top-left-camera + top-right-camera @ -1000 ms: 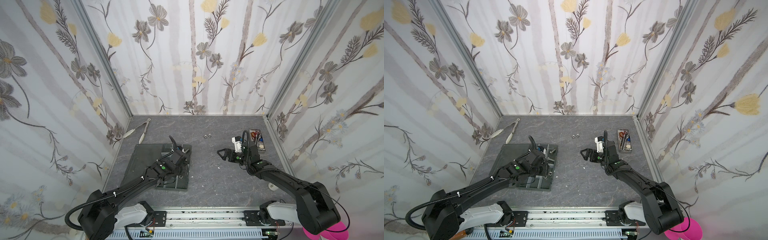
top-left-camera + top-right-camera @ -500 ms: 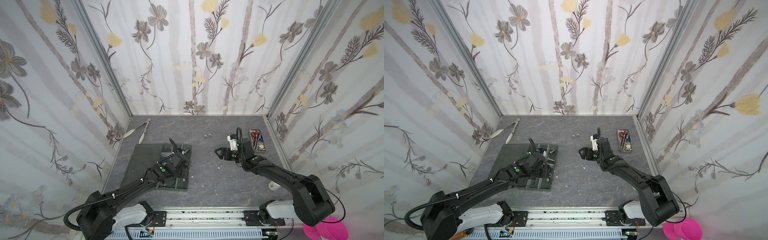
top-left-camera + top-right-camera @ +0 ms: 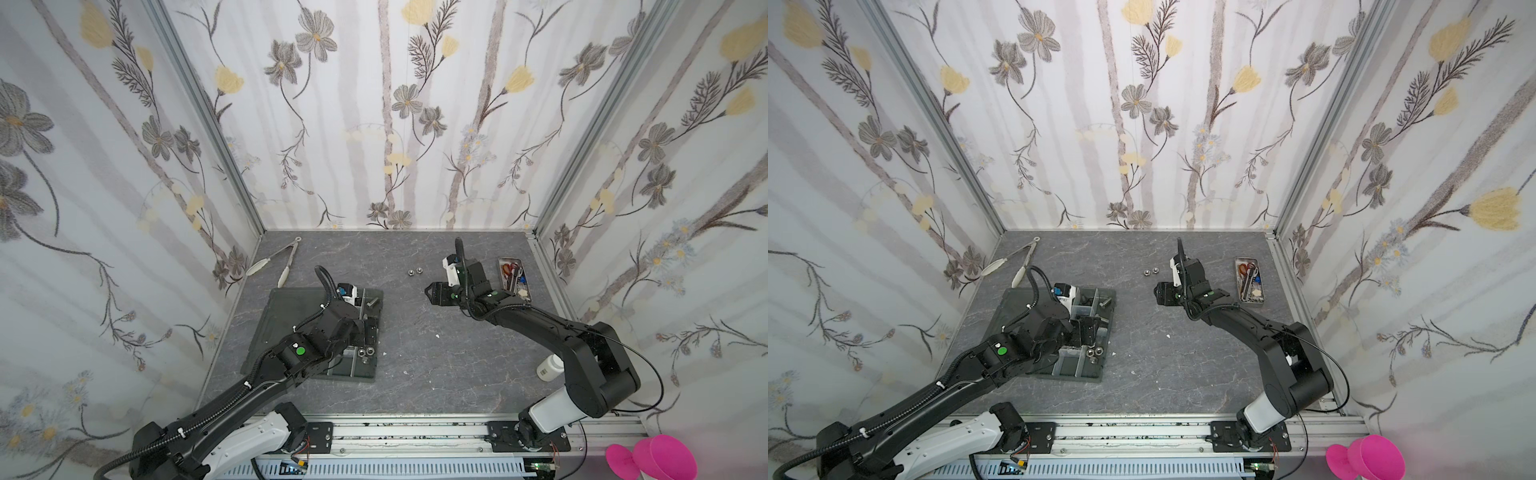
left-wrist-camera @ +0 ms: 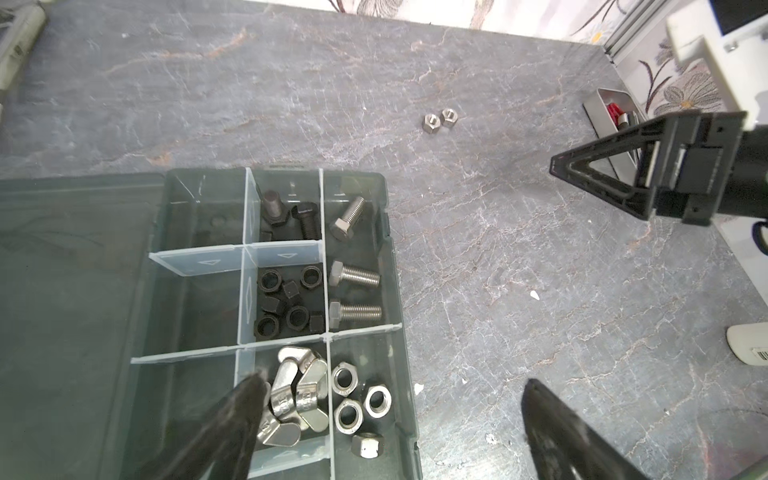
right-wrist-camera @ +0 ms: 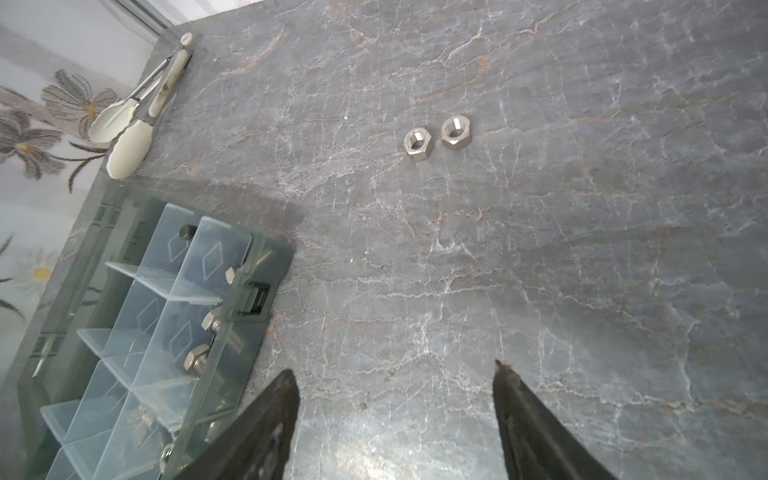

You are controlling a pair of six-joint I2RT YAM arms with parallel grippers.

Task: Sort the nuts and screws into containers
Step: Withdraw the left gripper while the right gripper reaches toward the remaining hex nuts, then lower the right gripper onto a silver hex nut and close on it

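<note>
Left gripper (image 4: 393, 380): jaws spread wide, nothing between them. It hangs over the front end of the organiser tray (image 4: 390, 270). One fingertip (image 4: 255, 386) is over the wing nuts (image 4: 295, 395), and I cannot tell whether it touches them. The other fingertip is out past the tray's right wall, over bare bench (image 3: 415, 374).

The tray lies on the left half of the bench, short of the front edge. Cells as I read them in the left wrist view:
- black screws (image 4: 286, 212) in a cell at the tray's back end
- three silver screws (image 4: 355, 277) in the long cell along the right wall
- black nuts (image 4: 291, 291) in the middle cell
- wing nuts next to four silver hex nuts (image 4: 368, 444), with a clear divider between the two cells

Two loose nuts (image 5: 417, 144), silver, lie side by side on the bench toward the middle of the back edge, well apart from the tray.

Right gripper (image 5: 395, 370): jaws parted, empty. I see it above bare bench between the organiser tray and the scissors tray (image 3: 513, 274), which sits by the right edge. The loose nuts lie ahead of its fingers, apart from them.

Tongs (image 3: 282, 259) are in the back left corner. A white bottle (image 3: 548, 368) is near the right edge.
</note>
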